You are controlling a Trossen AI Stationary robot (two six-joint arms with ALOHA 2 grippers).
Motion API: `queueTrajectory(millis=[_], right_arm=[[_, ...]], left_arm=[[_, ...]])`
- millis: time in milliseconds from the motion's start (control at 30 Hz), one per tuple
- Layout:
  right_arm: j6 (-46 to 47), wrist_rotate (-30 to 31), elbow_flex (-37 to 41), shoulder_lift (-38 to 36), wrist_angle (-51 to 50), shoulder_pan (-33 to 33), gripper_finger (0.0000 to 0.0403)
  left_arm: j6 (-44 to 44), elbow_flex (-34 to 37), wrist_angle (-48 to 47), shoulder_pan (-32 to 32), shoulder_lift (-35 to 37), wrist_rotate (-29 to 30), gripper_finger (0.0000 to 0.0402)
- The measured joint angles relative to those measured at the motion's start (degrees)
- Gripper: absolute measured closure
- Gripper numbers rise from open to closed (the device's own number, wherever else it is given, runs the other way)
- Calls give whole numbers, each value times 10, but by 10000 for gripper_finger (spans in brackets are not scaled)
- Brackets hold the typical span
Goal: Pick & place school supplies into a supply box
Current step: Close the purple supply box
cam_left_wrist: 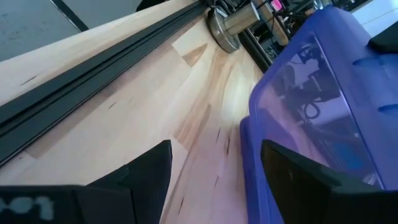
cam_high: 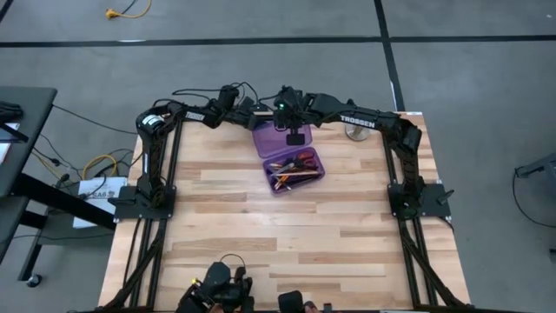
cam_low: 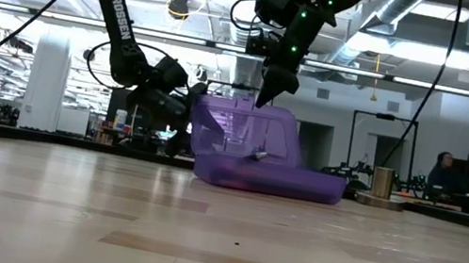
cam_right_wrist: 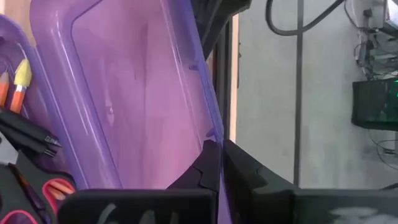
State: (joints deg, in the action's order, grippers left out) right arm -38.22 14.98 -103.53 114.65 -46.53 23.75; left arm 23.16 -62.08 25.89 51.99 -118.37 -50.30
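The purple supply box [cam_high: 318,174] lies open near the table's far edge. Its base holds orange pencils [cam_high: 283,180], black pens [cam_right_wrist: 28,137] and red-handled scissors [cam_high: 304,159]. The lid [cam_high: 271,139] stands raised on its hinge at the base's far side, as the low view shows [cam_low: 244,128]. My right gripper [cam_high: 295,137] comes down from above and is shut on the lid. My left gripper [cam_left_wrist: 214,171] is open just left of the lid, low over the table [cam_low: 185,114]. My right gripper pinches the lid's free long edge [cam_right_wrist: 208,134] between its two fingers, from above and pointing down. The lid stands steeply tilted on its hinge, with the base flat on the table. My left gripper has one finger [cam_left_wrist: 292,171] close beside the purple wall; whether it touches, I cannot tell.
A round silver metal disc [cam_high: 354,132] stands on the table's far edge, right of the box, also seen in the low view [cam_low: 382,185]. A dark rail [cam_left_wrist: 93,68] runs along the far edge. Bare wood [cam_high: 287,243] stretches toward the near edge.
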Motion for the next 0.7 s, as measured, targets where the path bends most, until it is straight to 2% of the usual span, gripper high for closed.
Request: queueTrajectory(millis=[167, 533, 700], right_arm=[[5, -16, 0, 1, -3, 1, 393], [8, -16, 0, 1, -14, 4, 321], [8, -16, 0, -1, -27, 4, 311]], left_arm=[[0, 0, 6, 0, 0, -1, 168], [-10, 0, 11, -7, 1, -2, 168], [-15, 0, 10, -13, 1, -4, 168]])
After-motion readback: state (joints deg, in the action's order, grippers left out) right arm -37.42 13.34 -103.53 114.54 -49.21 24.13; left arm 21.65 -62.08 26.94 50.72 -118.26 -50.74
